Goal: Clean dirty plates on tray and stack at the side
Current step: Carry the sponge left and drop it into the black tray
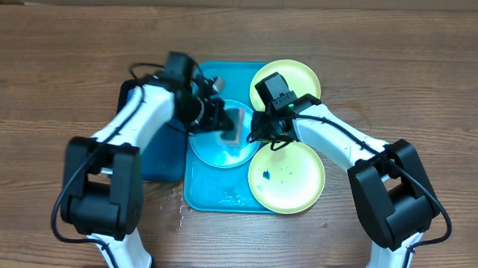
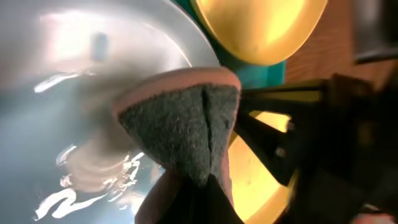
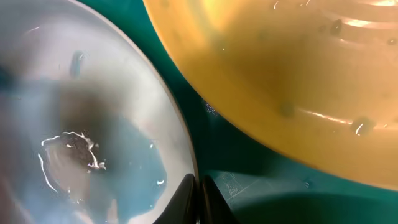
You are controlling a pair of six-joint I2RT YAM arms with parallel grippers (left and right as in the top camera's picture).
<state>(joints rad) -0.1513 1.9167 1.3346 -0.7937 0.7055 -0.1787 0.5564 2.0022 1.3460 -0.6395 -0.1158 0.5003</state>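
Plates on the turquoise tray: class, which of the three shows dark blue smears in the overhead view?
The near yellow-green plate, at the tray's near right corner. The far yellow-green plate and the light blue plate show none from above.

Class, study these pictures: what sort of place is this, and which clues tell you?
Probably a robotics lab bench rather than a kitchen: robot arms work at a wooden table, over a turquoise tray of plastic plates, with the left gripper holding a sponge.
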